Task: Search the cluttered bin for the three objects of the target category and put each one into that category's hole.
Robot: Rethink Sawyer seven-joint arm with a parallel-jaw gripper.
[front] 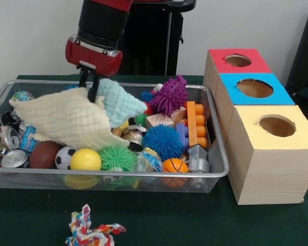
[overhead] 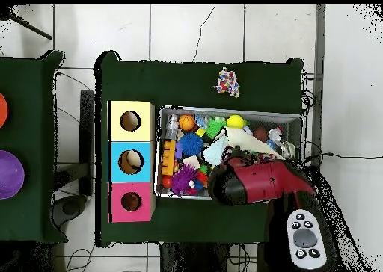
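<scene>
End effector [front: 91,87] is down in the bin [front: 222,173], pinching the pale yellow cloth [front: 66,119] at its top edge, w/ a mint cloth [front: 120,105] just beside. Bin sits on green tabletop [front: 195,220]. Red-topped box hole [front: 238,60] is far end of the box row, beside bin.

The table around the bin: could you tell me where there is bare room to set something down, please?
Green table is bare in front of the bin, right of the rope toy, and before the yellow-topped box. The bin is crowded throughout: cloths, balls and cans, with the gripper among them.
</scene>
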